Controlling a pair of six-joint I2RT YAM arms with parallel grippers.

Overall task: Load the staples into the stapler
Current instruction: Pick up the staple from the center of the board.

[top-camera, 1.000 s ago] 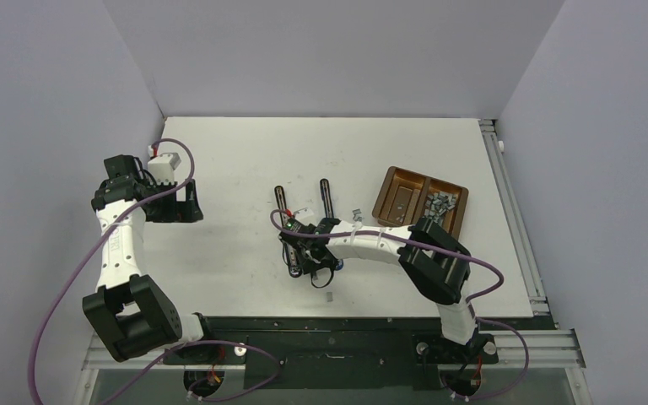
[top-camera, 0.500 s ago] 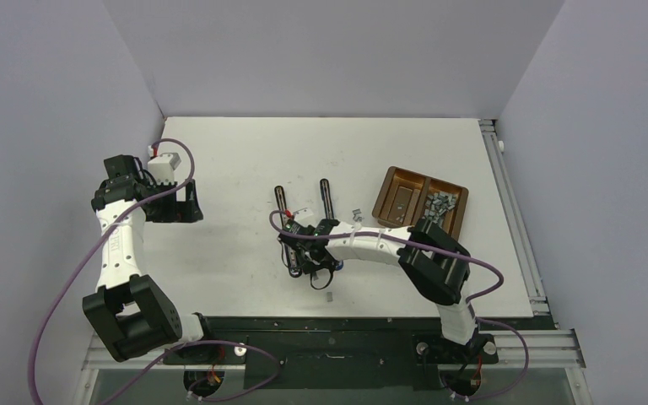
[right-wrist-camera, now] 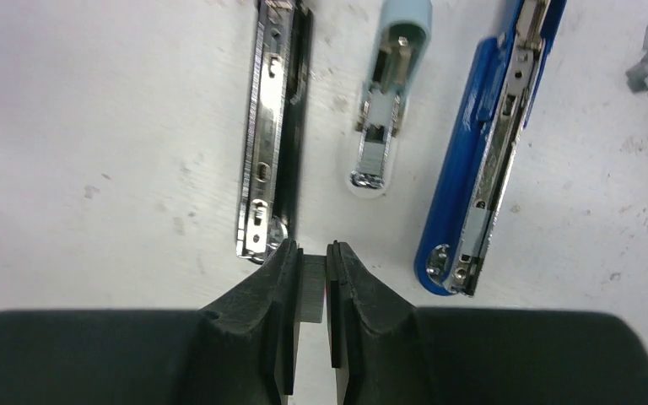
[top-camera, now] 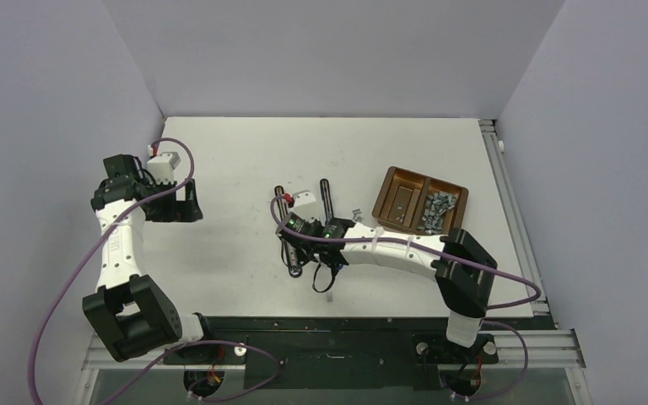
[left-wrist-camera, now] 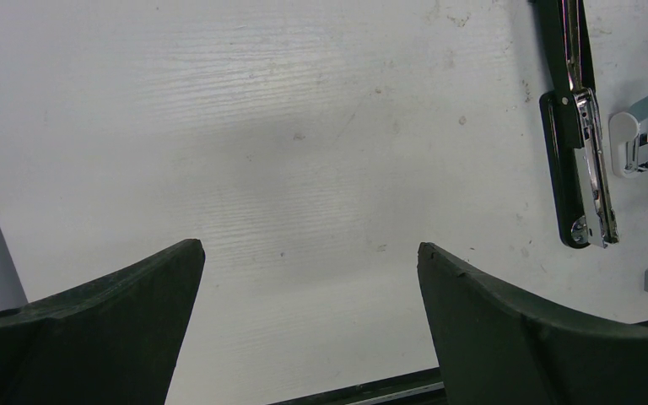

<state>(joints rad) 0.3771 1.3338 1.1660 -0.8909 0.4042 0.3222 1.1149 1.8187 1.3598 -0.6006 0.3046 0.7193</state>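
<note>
The right gripper (right-wrist-camera: 312, 251), bottom centre of its wrist view, pinches a staple strip (right-wrist-camera: 311, 291) between nearly closed fingers — best kept level and aligned lengthwise with the open black stapler (right-wrist-camera: 272, 126) just above before lowering — left gripper (left-wrist-camera: 308, 249) wide open, empty.

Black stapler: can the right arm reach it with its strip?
Probably yes: the right gripper, shut on a staple strip, hangs at the near end of the black stapler, nothing between.
</note>
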